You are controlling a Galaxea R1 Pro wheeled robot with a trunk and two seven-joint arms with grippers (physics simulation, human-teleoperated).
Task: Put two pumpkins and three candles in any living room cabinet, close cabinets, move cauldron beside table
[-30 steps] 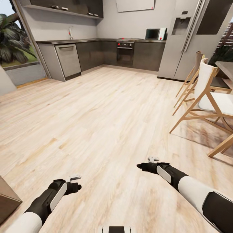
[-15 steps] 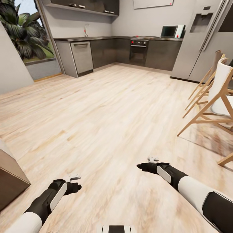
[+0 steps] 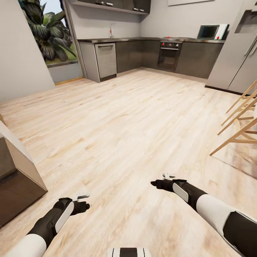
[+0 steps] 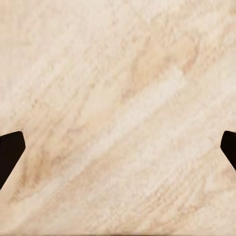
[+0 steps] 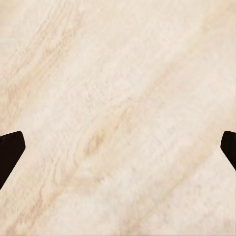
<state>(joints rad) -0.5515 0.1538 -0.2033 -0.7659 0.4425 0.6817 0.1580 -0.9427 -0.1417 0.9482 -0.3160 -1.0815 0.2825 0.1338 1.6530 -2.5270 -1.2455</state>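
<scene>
Head view: open plank floor [image 3: 135, 117] ahead, grey kitchen units [image 3: 150, 53] beyond, a dark-brown box corner [image 3: 18, 178] nearest the left gripper [image 3: 82, 200]; right gripper [image 3: 165, 179] empty. No pumpkins, candles or cauldron here.

Left wrist: fingertips [image 4: 10, 152] spread wide over bare floor.

Right wrist: fingertips [image 5: 10, 150] spread likewise.

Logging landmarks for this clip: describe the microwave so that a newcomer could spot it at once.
Follow the dark grey kitchen counter along the far wall toward the tall silver fridge. The boxy white microwave with a dark door stands on the counter's end, right of the built-in black oven.
</scene>
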